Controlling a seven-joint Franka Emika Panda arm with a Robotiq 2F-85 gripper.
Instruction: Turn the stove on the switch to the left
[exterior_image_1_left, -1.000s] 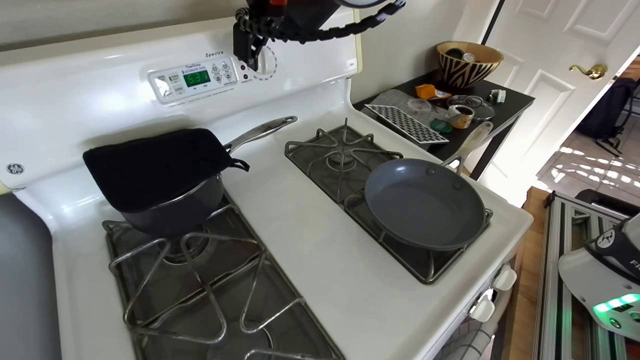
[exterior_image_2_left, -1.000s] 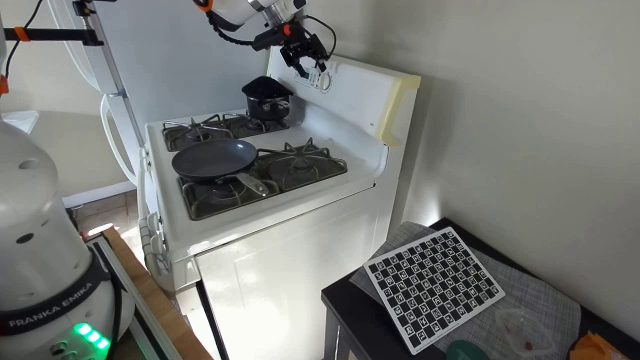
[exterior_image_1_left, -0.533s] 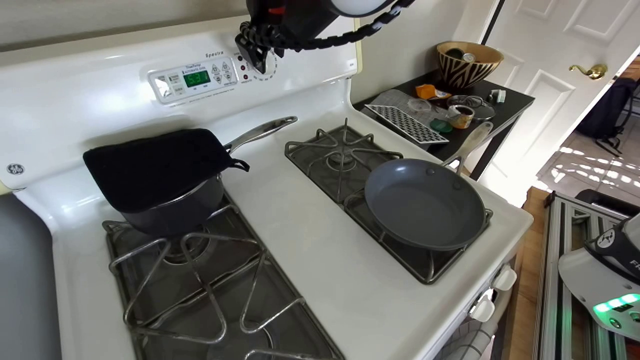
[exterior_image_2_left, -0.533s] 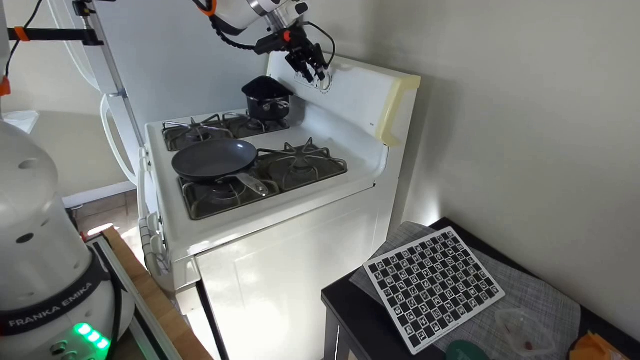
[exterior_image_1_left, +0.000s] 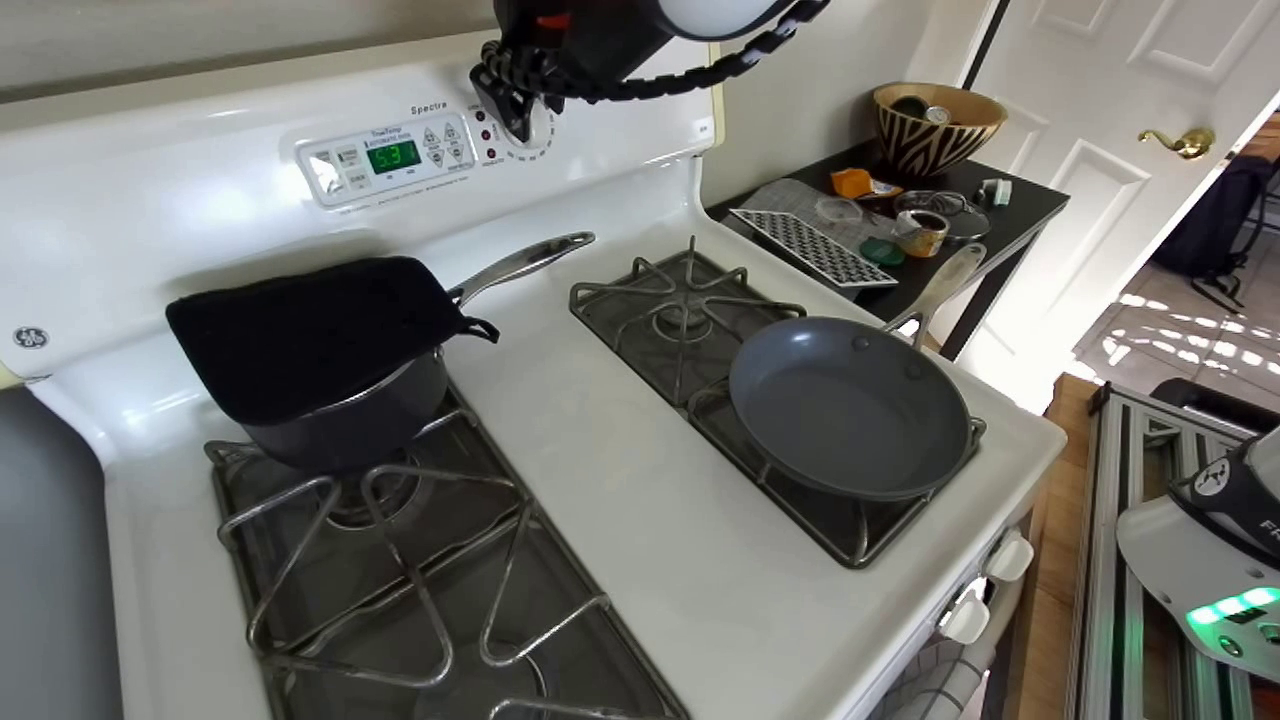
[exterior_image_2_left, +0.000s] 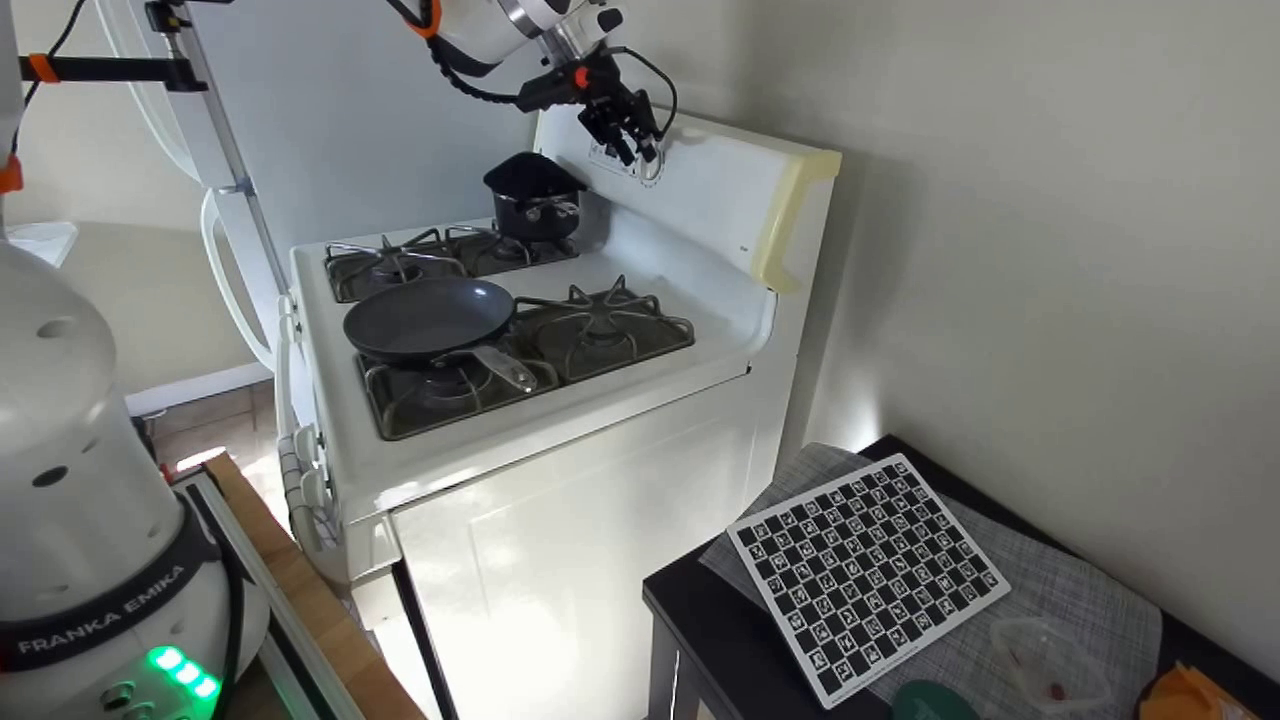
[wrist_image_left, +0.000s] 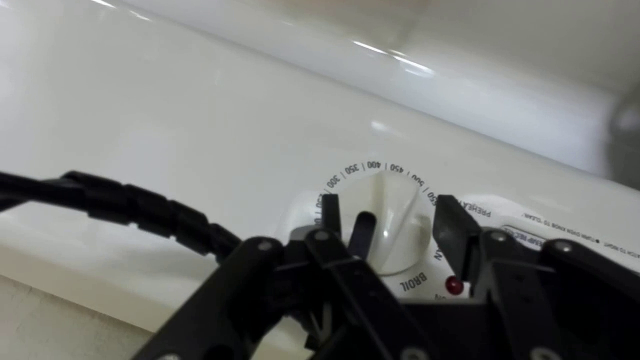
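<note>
White, the stove (exterior_image_1_left: 605, 440) spreads below its oven dial (wrist_image_left: 397, 230); the end effector (wrist_image_left: 389, 217) stands half open, seemingly around the dial, contact unclear. Lining up the grasp seems the step in hand; the next move should close on the dial, then turn it left.

Pincer (exterior_image_1_left: 538, 120) at the knob (exterior_image_1_left: 542, 130) of the stove (exterior_image_1_left: 620, 450)
It partly hides the knob; the display (exterior_image_1_left: 394, 156) nearby glows green. Black cloth (exterior_image_1_left: 310, 335) lies over the pot (exterior_image_1_left: 390, 410), a pan (exterior_image_1_left: 850, 405) sits on a front grate (exterior_image_1_left: 862, 530), and a striped bowl (exterior_image_1_left: 932, 152) stands on the dark surface (exterior_image_1_left: 1030, 205).
</note>
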